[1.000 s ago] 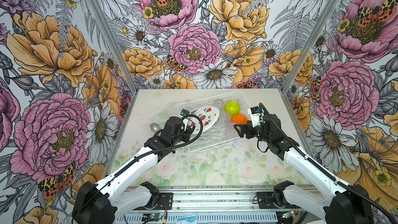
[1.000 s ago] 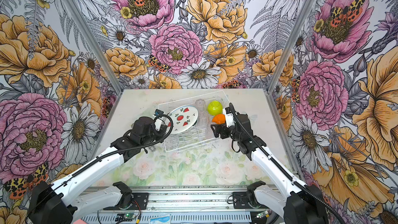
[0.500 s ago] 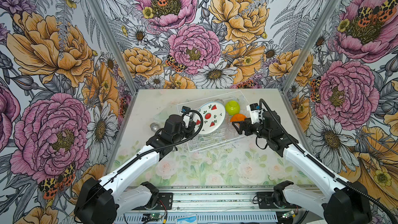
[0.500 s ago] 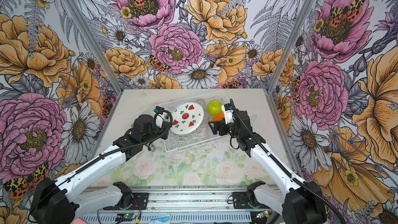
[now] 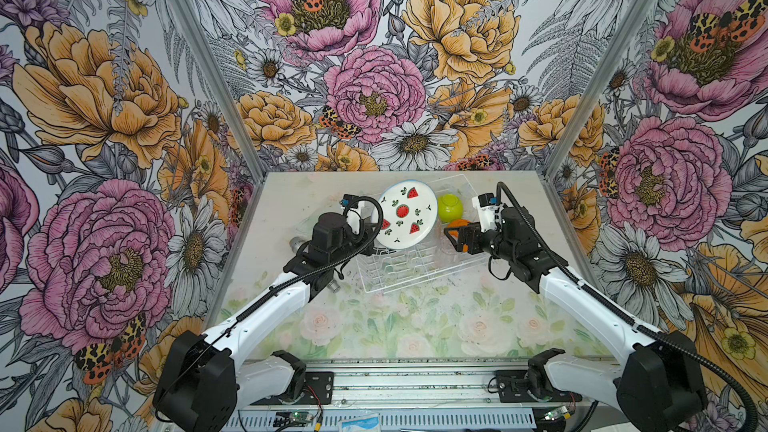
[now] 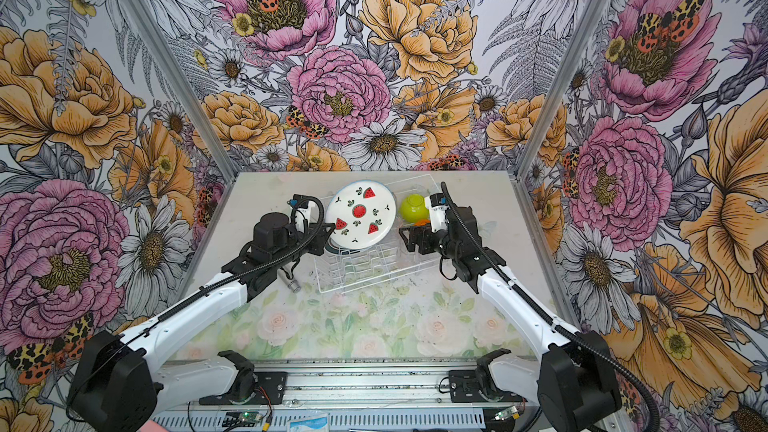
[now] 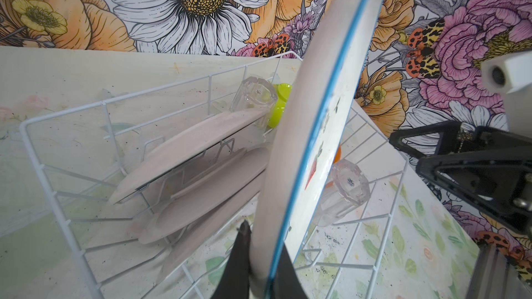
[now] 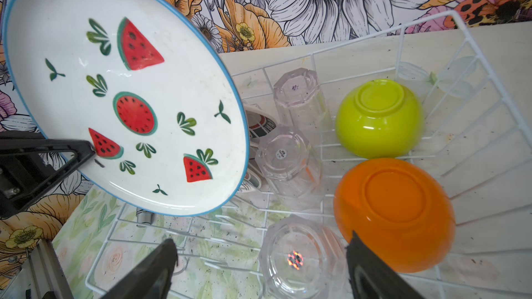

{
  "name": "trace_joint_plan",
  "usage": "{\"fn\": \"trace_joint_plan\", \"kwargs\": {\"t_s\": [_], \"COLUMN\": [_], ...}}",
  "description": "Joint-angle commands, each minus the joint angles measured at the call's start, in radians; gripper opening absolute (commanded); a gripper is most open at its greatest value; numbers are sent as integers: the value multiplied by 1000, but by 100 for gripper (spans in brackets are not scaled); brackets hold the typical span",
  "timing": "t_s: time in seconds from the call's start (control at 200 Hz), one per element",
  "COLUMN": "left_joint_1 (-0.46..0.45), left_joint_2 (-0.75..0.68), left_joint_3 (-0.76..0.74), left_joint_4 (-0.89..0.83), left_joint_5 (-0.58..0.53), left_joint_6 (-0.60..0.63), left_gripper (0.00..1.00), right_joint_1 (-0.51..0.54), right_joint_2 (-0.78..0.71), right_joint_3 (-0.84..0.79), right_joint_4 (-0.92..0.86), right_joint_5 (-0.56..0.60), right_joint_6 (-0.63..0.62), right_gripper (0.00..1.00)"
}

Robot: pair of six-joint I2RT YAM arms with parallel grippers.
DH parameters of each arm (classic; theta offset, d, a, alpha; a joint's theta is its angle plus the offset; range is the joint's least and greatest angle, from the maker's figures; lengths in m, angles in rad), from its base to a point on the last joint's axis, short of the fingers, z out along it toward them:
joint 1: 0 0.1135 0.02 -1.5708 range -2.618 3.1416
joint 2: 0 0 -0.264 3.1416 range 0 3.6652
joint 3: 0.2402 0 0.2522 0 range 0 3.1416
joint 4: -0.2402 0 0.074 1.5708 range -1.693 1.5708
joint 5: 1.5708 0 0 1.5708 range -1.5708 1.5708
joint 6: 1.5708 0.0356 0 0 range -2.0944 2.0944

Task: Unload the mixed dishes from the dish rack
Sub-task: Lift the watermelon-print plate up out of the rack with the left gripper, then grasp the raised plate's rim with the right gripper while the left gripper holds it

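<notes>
Small grey cyl. (image 8: 144, 217) lies on desk (image 5: 415, 326) just outside rack (image 5: 399, 270), off its left side. L hand (image 5: 376, 228) sits over rack's left edge, pinched tight on lower-left rim of watermelon plate (image 5: 405, 214), one finger on the face, other on the back. Plate's clear of the slots, up above rack's left half, tilted w/ painted face up and toward the R arm. Below it, 3 more plates (image 7: 187, 146) lean in the slots at rack's left end, mostly hidden in both top views. Mid-rack: 3 clear tumblers (image 8: 288, 159), all bottom-up, in a rough row front to back. Rack's right end: lime bowl (image 8: 380, 116) at the back, orange bowl (image 8: 394, 217) nearer, both upside down, just beside each other. R hand (image 5: 455, 236) hovers at rack's right side, fingers spread wide, gripping nothing; nearest tumbler shows between them in wrist view, orange bowl just beside one finger.
</notes>
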Motion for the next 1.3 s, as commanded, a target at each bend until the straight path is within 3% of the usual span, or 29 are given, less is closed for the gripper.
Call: {"fn": "trace_joint_plan", "kwargs": {"t_s": [0.0,0.425,0.731,1.191,1.291], "left_joint_1": [12,69,51,25,28], "left_joint_2": [14,122,154,196,198], "left_joint_3": [59,93,95,123,126], "left_joint_4": [222,473,566,628,618], "left_joint_5": [87,258,283,310,314], "left_joint_6": [-70,-286,-399,-503,-498], "left_gripper": [0,0,0,0,0], "right_joint_1": [-8,-18,-23,-30,-30], "right_joint_2": [28,121,166,232,252], "right_joint_3": [42,97,117,114,117], "right_joint_4": [66,214,355,682,719], "right_joint_5": [-19,-45,-55,-132,-165], "right_joint_6": [33,100,156,352,381], "right_gripper": [93,91,88,72,65]}}
